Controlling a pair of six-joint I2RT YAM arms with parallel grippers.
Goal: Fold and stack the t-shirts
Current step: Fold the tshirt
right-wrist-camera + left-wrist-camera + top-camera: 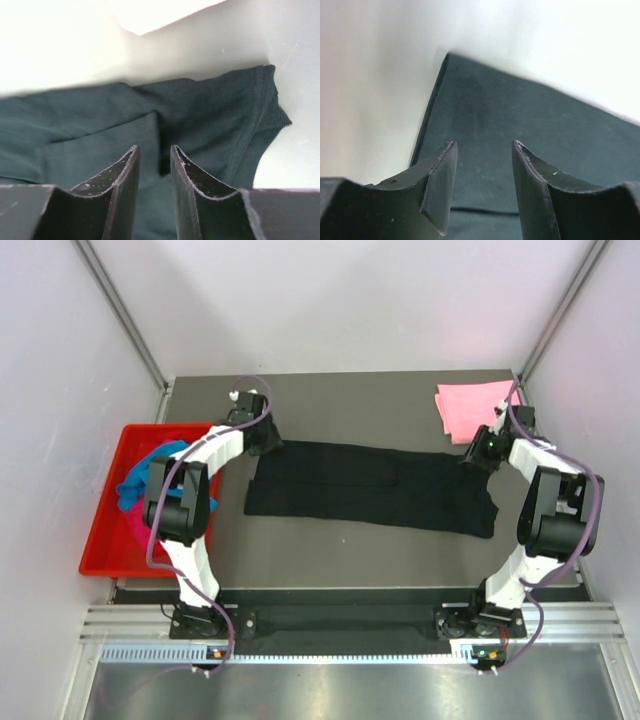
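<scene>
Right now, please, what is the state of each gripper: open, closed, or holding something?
Left gripper: half open, holding nothing, over the black t-shirt.
Right gripper: slightly open, nothing between the fingers.

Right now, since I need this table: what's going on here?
Two arms are folding shirts. The black shirt lies in a long strip mid-table, left gripper open over its left end, right gripper slightly open over its right end; neither seems to grip it. The pink shirt lies folded at the far right. The blue shirt and magenta shirt lie in the tray.
</scene>
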